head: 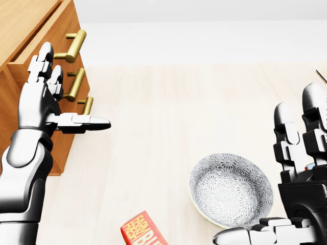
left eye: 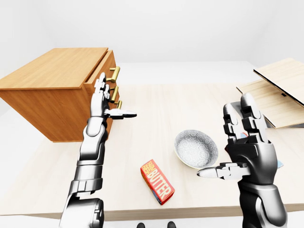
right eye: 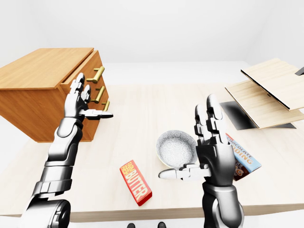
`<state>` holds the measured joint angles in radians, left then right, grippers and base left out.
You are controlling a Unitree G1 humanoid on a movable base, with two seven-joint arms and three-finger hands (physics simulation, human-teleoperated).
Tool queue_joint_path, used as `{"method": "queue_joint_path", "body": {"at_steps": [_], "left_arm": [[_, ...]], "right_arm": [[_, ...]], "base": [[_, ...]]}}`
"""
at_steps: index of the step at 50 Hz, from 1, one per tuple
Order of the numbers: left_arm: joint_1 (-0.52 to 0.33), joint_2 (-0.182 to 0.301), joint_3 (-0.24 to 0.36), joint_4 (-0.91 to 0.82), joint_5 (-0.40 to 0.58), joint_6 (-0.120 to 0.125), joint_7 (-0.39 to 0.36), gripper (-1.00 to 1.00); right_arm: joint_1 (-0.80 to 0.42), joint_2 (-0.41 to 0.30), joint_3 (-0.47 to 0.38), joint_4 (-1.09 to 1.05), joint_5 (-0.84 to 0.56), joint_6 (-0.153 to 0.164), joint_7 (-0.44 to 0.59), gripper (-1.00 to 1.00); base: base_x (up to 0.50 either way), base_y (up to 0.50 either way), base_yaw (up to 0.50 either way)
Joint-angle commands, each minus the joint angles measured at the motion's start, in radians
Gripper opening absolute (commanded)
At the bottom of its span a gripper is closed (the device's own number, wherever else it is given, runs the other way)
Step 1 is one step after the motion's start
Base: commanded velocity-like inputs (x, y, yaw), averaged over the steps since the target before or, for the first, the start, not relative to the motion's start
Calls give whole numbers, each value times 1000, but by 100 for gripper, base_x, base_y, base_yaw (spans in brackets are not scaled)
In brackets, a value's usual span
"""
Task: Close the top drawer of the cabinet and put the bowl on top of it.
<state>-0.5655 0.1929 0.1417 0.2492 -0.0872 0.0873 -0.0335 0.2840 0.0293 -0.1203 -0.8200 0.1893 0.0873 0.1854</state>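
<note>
The wooden cabinet (left eye: pixel 52 71) stands at the left of the table, with three brass handles down its face. Its top drawer (head: pixel 48 38) sticks out a little, and its handle (head: pixel 71 46) points right. My left hand (left eye: pixel 116 97) is open just in front of the drawer fronts, fingers up and thumb pointing right, holding nothing. The grey patterned bowl (head: pixel 230 190) sits upright on the table at lower right. My right hand (left eye: pixel 223 137) is open just right of the bowl, fingers raised and thumb reaching under its near rim.
A red butter box (left eye: pixel 157 181) lies near the table's near edge, left of the bowl. A chocolate box (right eye: pixel 242 154) lies behind my right hand. Tilted wooden boards (left eye: pixel 280 90) occupy the right side. The pale table (left eye: pixel 156 109) stretches between cabinet and boards.
</note>
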Motion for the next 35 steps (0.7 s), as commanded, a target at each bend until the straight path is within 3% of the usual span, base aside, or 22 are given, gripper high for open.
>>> {"method": "queue_joint_path", "body": {"at_steps": [1, 10, 35], "left_arm": [[-4, 14, 9, 43, -12, 0, 23, 100], [-24, 27, 12, 116, 10, 0, 64, 100], [-58, 66, 40, 202, -38, 0, 73, 100]], "right_arm": [[1, -1, 8, 10, -5, 0, -2, 100], [-1, -4, 10, 17, -5, 0, -5, 100], [-7, -4, 11, 6, -9, 0, -7, 100]], "base": [[0, 0, 0], [0, 0, 0], [0, 0, 0]]}}
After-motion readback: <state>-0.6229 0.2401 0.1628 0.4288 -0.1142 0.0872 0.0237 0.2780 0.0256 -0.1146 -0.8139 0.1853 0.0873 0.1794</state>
